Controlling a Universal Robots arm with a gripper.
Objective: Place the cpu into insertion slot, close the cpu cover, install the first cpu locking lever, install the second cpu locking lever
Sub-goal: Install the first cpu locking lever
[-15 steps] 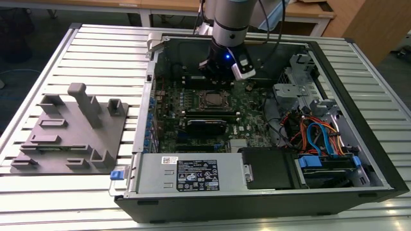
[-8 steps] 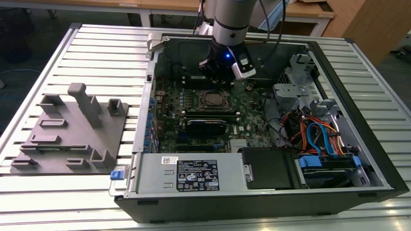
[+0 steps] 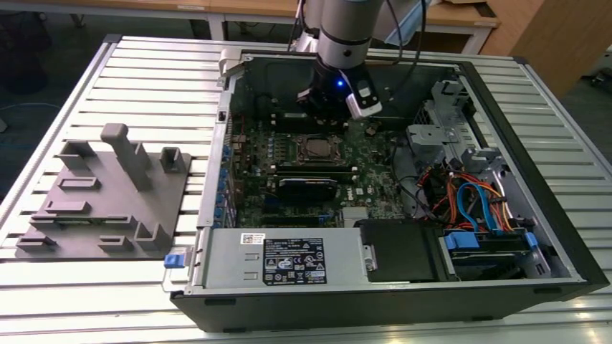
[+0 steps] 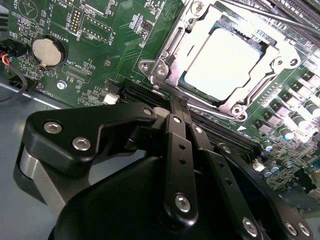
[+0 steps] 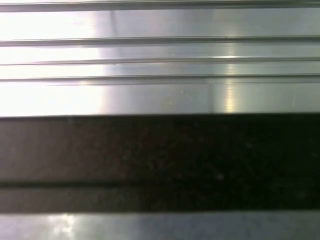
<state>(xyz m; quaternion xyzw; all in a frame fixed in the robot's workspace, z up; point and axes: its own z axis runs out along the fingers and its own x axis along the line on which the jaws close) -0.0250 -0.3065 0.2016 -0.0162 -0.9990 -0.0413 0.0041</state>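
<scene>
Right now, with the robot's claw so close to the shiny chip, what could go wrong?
The gripper sits with its fingers together right at the edge of the cpu cover, which lies over the cpu. A slip there could scrape the green motherboard or the small parts beside the socket. In the exterior view the arm hangs inside the computer case, so a wide swing could bump its walls or the cables.

The exterior view looks down steeply from high above at the whole open computer case [image 3: 383, 186] on the slatted surface [image 3: 143, 79]. The second wrist view sits close over the end effector [image 4: 172, 102], facing the insertion slot [image 4: 222, 62], seen near the exterior view's 12 o'clock. The first wrist view faces metal slats [image 5: 160, 95] closely.
</scene>
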